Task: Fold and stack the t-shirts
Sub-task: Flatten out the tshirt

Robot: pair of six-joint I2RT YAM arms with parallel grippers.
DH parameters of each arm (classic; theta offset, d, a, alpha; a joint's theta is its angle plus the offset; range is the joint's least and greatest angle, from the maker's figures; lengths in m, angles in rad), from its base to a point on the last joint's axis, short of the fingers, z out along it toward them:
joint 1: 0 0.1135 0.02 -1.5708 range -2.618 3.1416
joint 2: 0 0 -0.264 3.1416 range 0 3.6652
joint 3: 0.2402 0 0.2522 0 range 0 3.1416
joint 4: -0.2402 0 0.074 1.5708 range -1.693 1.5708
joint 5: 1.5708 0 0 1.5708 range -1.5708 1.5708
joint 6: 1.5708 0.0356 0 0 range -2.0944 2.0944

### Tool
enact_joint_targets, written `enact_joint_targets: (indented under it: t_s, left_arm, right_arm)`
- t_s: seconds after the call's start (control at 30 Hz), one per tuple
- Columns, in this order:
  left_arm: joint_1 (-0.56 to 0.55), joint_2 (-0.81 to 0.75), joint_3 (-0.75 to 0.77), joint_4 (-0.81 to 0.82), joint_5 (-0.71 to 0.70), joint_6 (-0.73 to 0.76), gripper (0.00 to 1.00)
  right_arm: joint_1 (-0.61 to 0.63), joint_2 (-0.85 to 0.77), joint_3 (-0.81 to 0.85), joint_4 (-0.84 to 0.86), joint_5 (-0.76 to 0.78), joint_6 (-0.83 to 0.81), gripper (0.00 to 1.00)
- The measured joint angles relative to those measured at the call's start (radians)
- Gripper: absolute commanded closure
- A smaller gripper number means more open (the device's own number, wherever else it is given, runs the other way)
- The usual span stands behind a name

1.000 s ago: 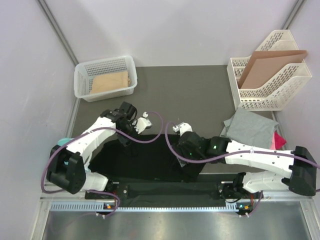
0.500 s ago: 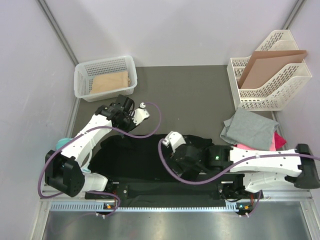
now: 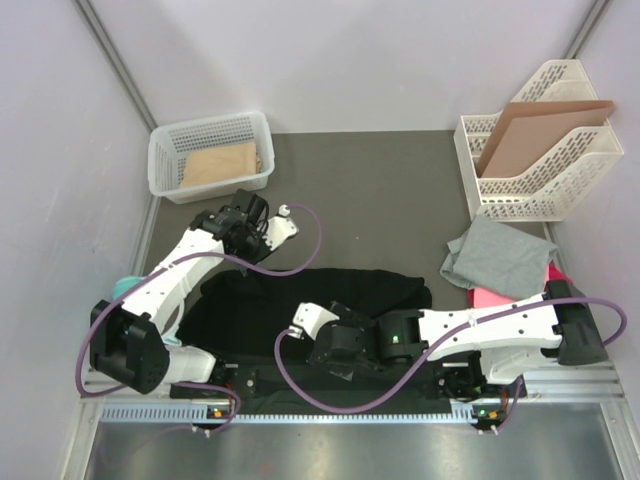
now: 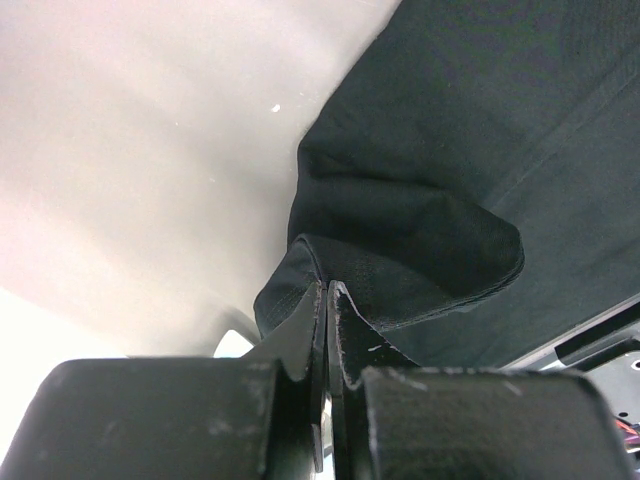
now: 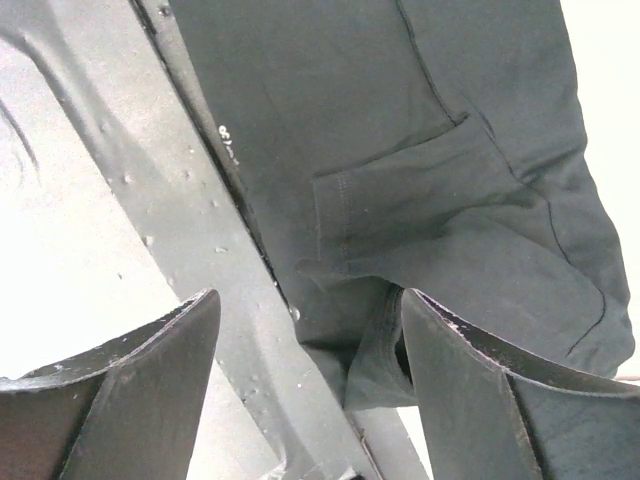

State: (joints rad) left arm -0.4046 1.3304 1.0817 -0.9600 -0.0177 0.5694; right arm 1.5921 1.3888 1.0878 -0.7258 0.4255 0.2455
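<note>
Late stage. Black t-shirt [image 3: 300, 300] lies at near table edge, part-folded. Left gripper [image 4: 327, 300] pressed together, pinching its edge; right gripper [image 5: 305, 305] spread, empty, over it. Grey t-shirt [image 3: 500, 250] and pink t-shirt [image 3: 488, 297] (at right) folded and stacked.

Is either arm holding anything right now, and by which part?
The left gripper is shut on the black t-shirt, pinching a bunched fold at its edge. The right gripper is open, holding nothing.
</note>
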Motion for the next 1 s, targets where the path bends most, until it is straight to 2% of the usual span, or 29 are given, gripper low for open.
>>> enact_joint_targets:
  t_s: [0.3, 0.43, 0.6, 0.8, 0.87, 0.93, 1.0]
  left_arm:
    - [0.0, -0.018, 0.0, 0.0, -0.003, -0.011, 1.0]
    - [0.0, -0.029, 0.0, 0.0, -0.003, -0.018, 1.0]
    - [0.001, -0.036, 0.0, 0.001, -0.003, -0.018, 1.0]
    - [0.001, -0.039, -0.006, 0.003, -0.011, -0.018, 1.0]
    - [0.001, -0.041, -0.007, 0.003, -0.019, -0.018, 1.0]
    - [0.001, -0.047, -0.007, 0.004, -0.027, -0.018, 1.0]
    - [0.003, -0.053, -0.008, 0.004, -0.034, -0.017, 1.0]
  right_arm:
    - [-0.065, -0.008, -0.097, 0.041, -0.006, -0.026, 0.29]
    - [-0.096, -0.011, -0.121, 0.055, -0.019, -0.043, 0.39]
    - [-0.143, -0.017, -0.132, 0.095, -0.032, -0.061, 0.45]
    - [-0.157, -0.016, -0.132, 0.132, -0.056, -0.08, 0.62]
    - [-0.157, -0.013, -0.131, 0.141, -0.07, -0.087, 0.71]
    - [-0.158, -0.008, -0.131, 0.143, -0.08, -0.09, 0.69]
    - [-0.16, -0.005, -0.131, 0.143, -0.088, -0.091, 0.56]
